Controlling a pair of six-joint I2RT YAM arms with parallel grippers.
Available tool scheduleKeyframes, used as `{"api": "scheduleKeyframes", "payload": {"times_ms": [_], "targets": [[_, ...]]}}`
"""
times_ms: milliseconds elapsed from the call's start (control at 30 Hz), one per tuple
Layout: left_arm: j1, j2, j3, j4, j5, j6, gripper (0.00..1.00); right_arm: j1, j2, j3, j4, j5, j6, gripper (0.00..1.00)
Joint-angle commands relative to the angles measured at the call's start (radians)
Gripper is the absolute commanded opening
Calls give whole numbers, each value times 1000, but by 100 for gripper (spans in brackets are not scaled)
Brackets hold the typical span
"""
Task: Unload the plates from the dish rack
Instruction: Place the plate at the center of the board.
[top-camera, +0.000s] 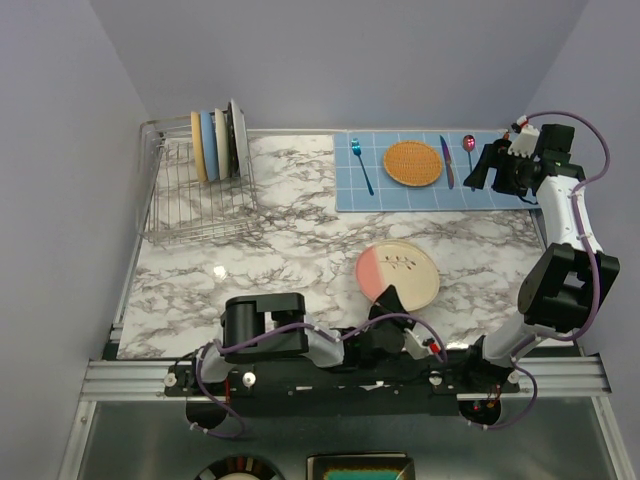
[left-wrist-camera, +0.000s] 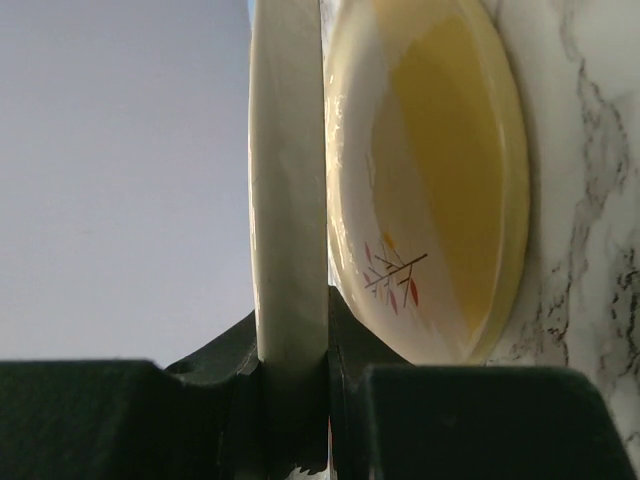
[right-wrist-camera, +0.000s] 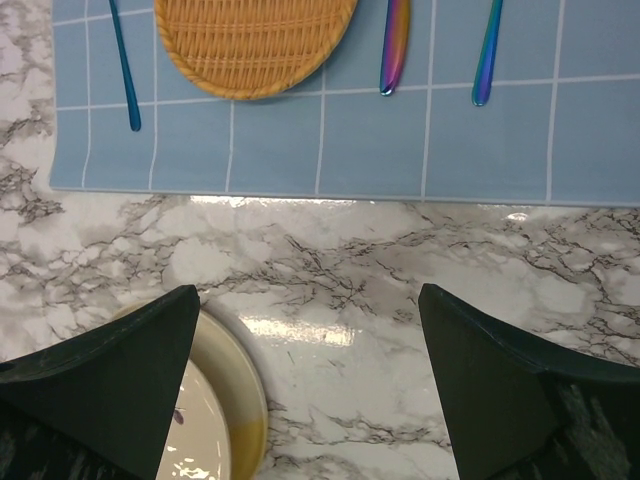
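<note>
A half pink, half cream plate (top-camera: 400, 272) with a twig motif is held up over a second plate on the marble table, front centre. My left gripper (top-camera: 385, 302) is at its near-left edge, shut on the rim. In the left wrist view the cream rim (left-wrist-camera: 290, 200) runs between the black jaws, and the second plate's yellow and cream face (left-wrist-camera: 440, 180) shows to the right. The silver wire dish rack (top-camera: 190, 215) stands at the back left with four plates (top-camera: 215, 143) upright at its far end. My right gripper (top-camera: 478, 168) hangs open and empty over the blue mat's right end. The right wrist view catches both plates' edges (right-wrist-camera: 235, 400).
A blue grid mat (top-camera: 480, 190) lies at the back right. It carries an orange woven disc (top-camera: 412, 163), a blue fork (top-camera: 361, 165), a knife (top-camera: 447, 162) and a spoon (top-camera: 469, 150). Walls close in on the left, back and right.
</note>
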Motion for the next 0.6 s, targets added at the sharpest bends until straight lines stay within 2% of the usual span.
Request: {"api": "scheduleKeyframes", "payload": {"times_ms": [0,567], "targets": [[-10,5,48,72,12,-25,0,-2,-13,-19,16,-32,-16,100],[-10,38,68,48,58,-58,0,-2,-18,-24,19,-49,-16,100]]}}
